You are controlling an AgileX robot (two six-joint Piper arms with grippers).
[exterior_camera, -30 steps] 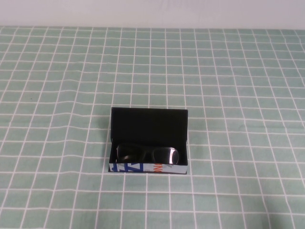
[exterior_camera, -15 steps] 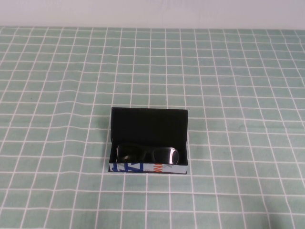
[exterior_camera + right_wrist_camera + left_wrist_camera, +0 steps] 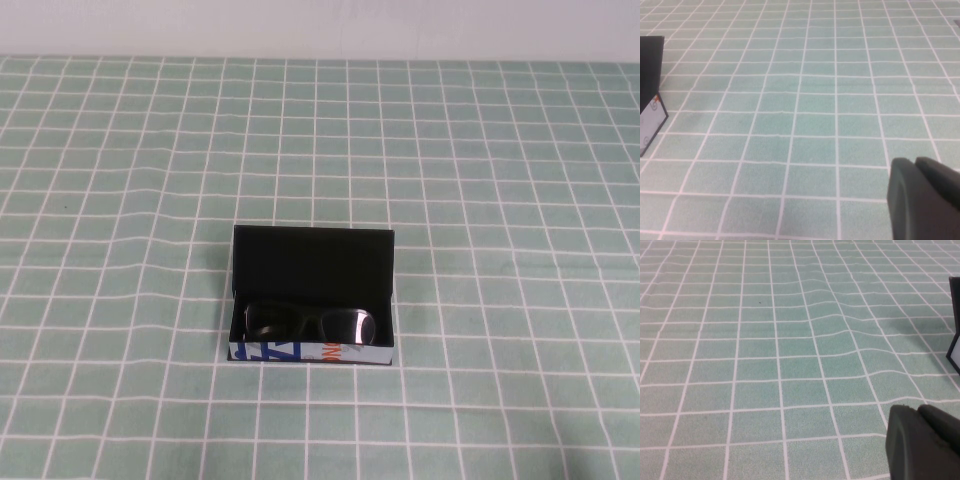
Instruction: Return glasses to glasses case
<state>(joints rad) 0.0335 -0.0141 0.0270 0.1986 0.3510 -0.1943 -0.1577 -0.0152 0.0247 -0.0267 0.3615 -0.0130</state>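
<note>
High view: the glasses lie inside the open glasses case mid-counter. Left wrist view: the left hand hovers low beside the case, closed. Right wrist view: the right hand likewise.

Count on the checked green tablecloth: one glasses case, lid open, and one pair of glasses inside it. Two grippers, partly visible: left gripper and right gripper, one per wrist view.
</note>
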